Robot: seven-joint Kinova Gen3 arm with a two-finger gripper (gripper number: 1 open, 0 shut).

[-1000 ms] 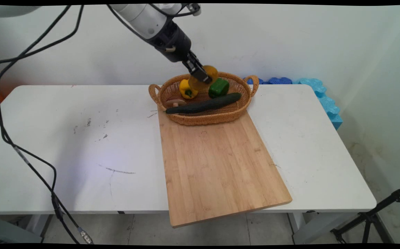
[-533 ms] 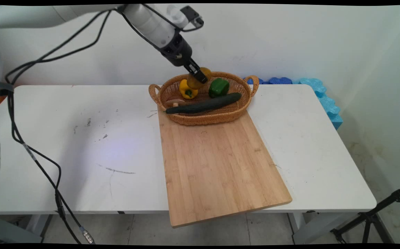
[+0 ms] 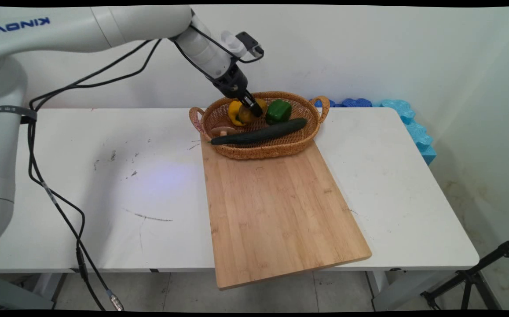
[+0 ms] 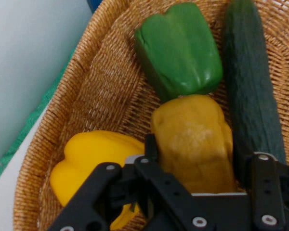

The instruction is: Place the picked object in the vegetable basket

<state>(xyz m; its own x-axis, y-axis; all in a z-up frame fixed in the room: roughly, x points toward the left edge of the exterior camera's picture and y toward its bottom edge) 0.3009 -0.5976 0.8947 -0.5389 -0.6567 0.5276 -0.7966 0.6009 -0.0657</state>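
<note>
My gripper (image 3: 253, 110) reaches down into the woven basket (image 3: 258, 154) and is shut on an ochre, potato-like vegetable (image 3: 247, 115). In the hand view that ochre vegetable (image 4: 192, 134) sits between my fingers, low in the basket (image 4: 101, 82). A yellow pepper (image 4: 91, 154) lies against it on one side, a green pepper (image 4: 178, 48) touches its far end, and a dark cucumber (image 4: 253, 86) runs along its other side. From the main view the yellow pepper (image 3: 235, 112) is left of the gripper and the green pepper (image 3: 278, 111) is to its right.
The cucumber (image 3: 258, 133) lies along the basket's front, with a brown mushroom (image 3: 223, 130) at its left end. A wooden cutting board (image 3: 276, 211) stretches from the basket to the table's near edge. Blue foam pieces (image 3: 408, 123) line the back right corner.
The gripper has come down and slightly left with the ochre vegetable, from above the basket's rim to down among the peppers inside it.
</note>
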